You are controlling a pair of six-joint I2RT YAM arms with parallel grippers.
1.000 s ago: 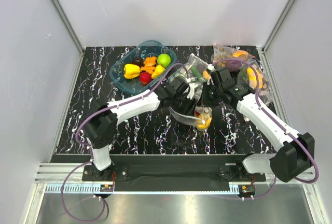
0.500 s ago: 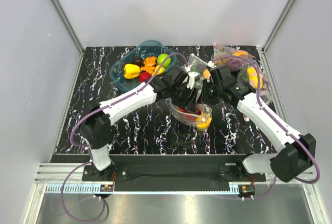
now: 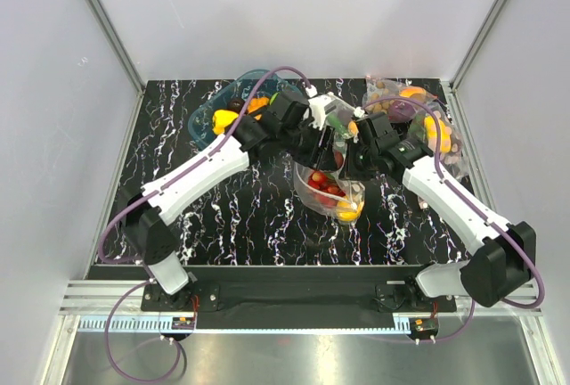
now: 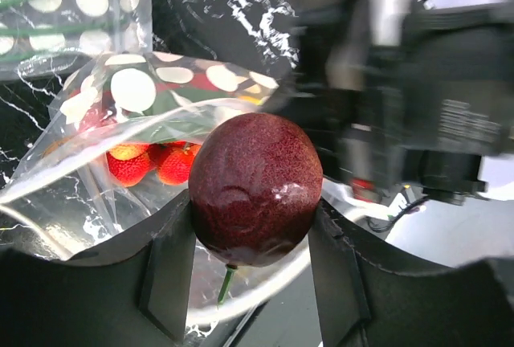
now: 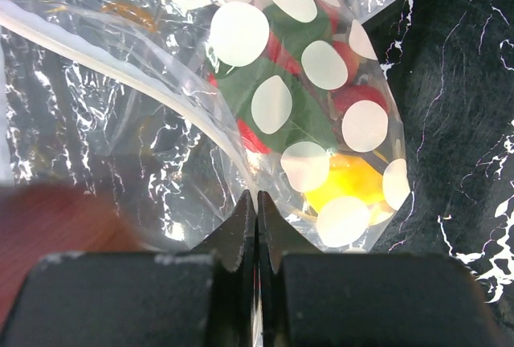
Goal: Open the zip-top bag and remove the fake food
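The zip-top bag (image 3: 331, 193) lies mid-table, clear with white dots, its mouth gaping. My left gripper (image 3: 323, 143) hovers over its far side, half open around a dark reddish plum (image 4: 255, 190) gripped between both fingers (image 4: 169, 267); the left gripper (image 4: 254, 222) is above the open mouth. Inside the bag (image 5: 144, 122) I see a red berry cluster with green leaves (image 5: 309, 126) and a small yellow fruit (image 5: 353, 182). My right gripper (image 5: 257, 202) is shut on the bag's rim, and shows beside the bag (image 3: 358, 159) in the top view.
A blue tub (image 3: 200, 126) at the back left holds a yellow pepper (image 3: 223, 120) and other fruit, partly hidden by my left arm. A second dotted bag (image 3: 432, 134) and a small bag of brown balls (image 3: 383, 93) lie at the back right.
My left arm has lifted up out of the bag, and its wrist has moved toward the back above the bag. The bag's mouth now shows the red berries. The right gripper has kept its hold.
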